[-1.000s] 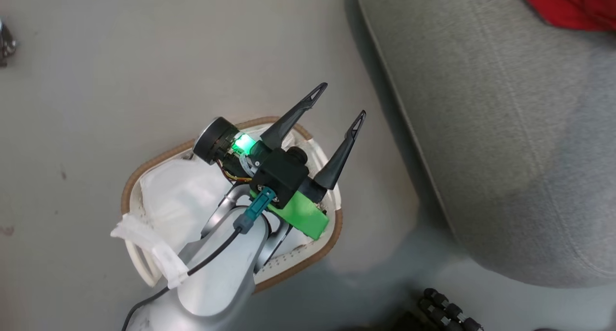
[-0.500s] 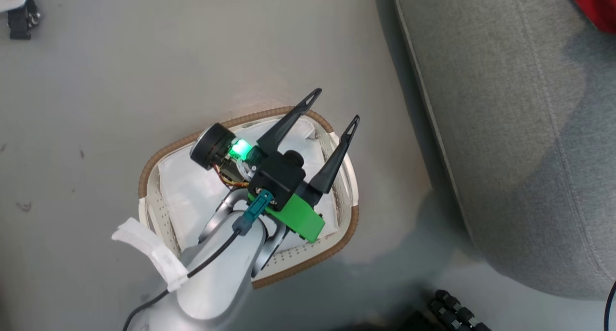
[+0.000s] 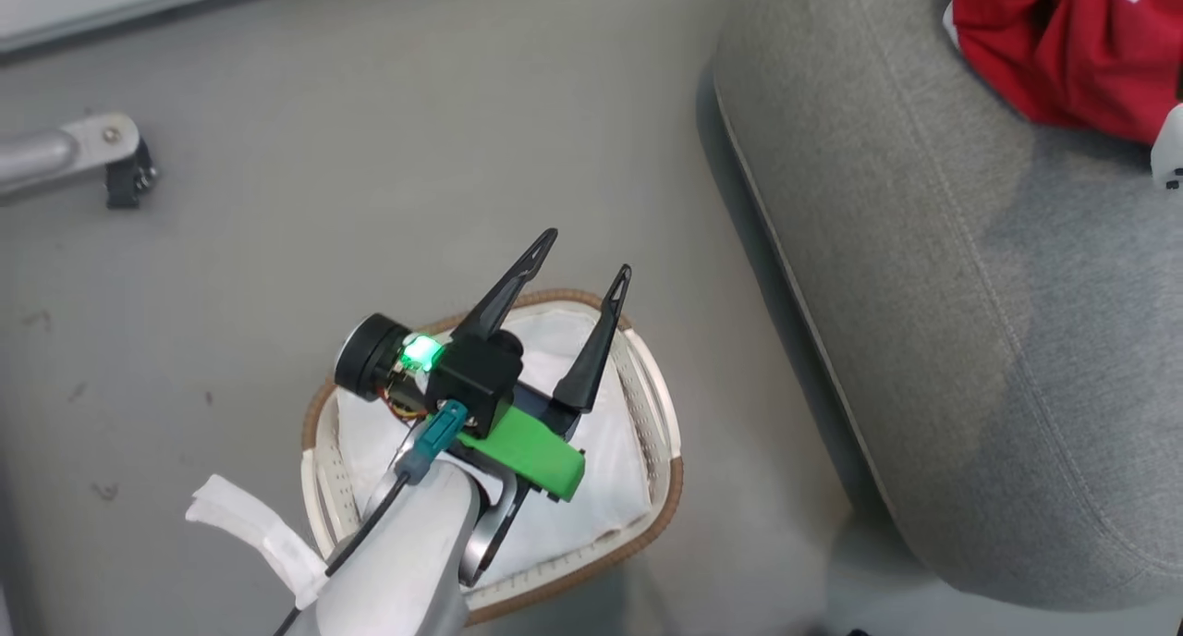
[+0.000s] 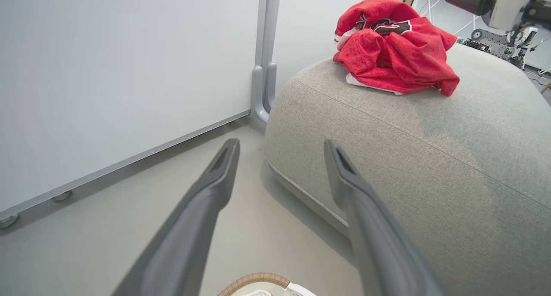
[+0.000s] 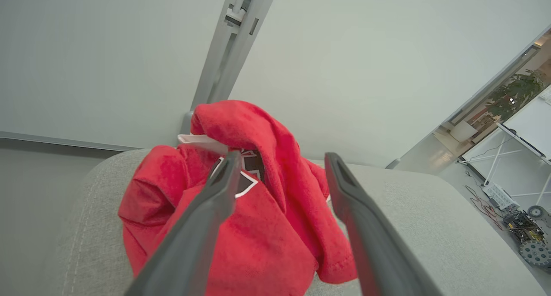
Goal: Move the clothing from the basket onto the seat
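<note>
Head view puts the clothing (image 3: 1063, 54) as one crumpled red heap on the seat (image 3: 924, 248), up by its far rounded corner and well in from the edge that faces the basket (image 3: 658, 405). The basket stands on the floor (image 3: 370, 155) just beside that near edge of the seat. Inside it I can see the white liner sheet (image 3: 601, 488) and no red, though my left forearm covers part of the inside, so I cannot vouch for that part. My left gripper (image 3: 589, 252) hangs above the basket with its jaws spread wide and nothing between them. On the right wrist view my right gripper (image 5: 283, 157) is low by the heap, its jaws wide apart too and closed on nothing; whether a finger brushes the cloth I cannot tell. I judge the load delivered, and the step in hand is getting clear. To do it well I would keep the right jaws apart and lift straight up off the heap before drawing back, so no fingertip hooks a fold and drags it toward the seat's edge. Then I would swing the left forearm aside and check the hidden part of the basket
</note>
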`<state>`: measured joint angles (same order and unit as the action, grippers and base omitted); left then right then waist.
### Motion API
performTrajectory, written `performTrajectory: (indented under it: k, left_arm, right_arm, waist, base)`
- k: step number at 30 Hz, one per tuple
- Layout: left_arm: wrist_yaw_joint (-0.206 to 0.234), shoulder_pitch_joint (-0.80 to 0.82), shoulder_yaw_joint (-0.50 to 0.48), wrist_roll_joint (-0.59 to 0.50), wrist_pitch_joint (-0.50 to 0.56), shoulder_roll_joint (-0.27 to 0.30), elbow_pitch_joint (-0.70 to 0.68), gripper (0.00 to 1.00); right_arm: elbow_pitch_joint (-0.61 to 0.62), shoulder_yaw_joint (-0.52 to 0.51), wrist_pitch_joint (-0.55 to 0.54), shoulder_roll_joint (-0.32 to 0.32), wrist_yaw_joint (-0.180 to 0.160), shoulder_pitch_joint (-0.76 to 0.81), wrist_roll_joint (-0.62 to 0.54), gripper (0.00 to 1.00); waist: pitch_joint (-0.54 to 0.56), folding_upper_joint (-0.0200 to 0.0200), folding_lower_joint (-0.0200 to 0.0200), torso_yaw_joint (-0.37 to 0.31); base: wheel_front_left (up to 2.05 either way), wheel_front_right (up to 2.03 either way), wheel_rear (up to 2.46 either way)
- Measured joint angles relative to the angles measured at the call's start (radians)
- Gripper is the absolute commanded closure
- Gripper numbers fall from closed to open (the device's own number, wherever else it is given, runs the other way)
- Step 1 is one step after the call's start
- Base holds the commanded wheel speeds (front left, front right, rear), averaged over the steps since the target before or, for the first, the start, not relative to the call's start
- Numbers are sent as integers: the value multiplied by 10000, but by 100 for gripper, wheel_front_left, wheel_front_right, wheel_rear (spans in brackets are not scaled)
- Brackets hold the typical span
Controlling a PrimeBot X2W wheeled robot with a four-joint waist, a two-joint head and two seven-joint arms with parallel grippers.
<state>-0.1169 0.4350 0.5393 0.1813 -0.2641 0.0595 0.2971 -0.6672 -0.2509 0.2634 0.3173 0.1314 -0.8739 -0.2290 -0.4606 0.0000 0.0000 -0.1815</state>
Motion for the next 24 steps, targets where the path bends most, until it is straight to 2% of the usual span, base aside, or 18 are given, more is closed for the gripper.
performTrajectory:
  k: [8, 12, 24]
  left_arm:
    - [134, -911, -880, 405, -2, -65, -61, 0]
    - [232, -1469, -1448, 474, -2, -77, -54, 0]
    - [625, -3175, -3336, 669, -4, -88, -387, 0]
  right_arm:
    - [35, 1066, 0, -456, 0, 470, 407, 0]
    - [173, 1340, 0, -955, 0, 966, 780, 0]
    - [1335, 1912, 0, -2234, 0, 3289, 1987, 0]
  waist:
    - [1429, 0, -1, 320]
    - [2125, 0, -1, 606]
    - [3664, 0, -1, 1882]
  base:
    - [0, 0, 0]
    - [0, 0, 0]
    - [0, 0, 0]
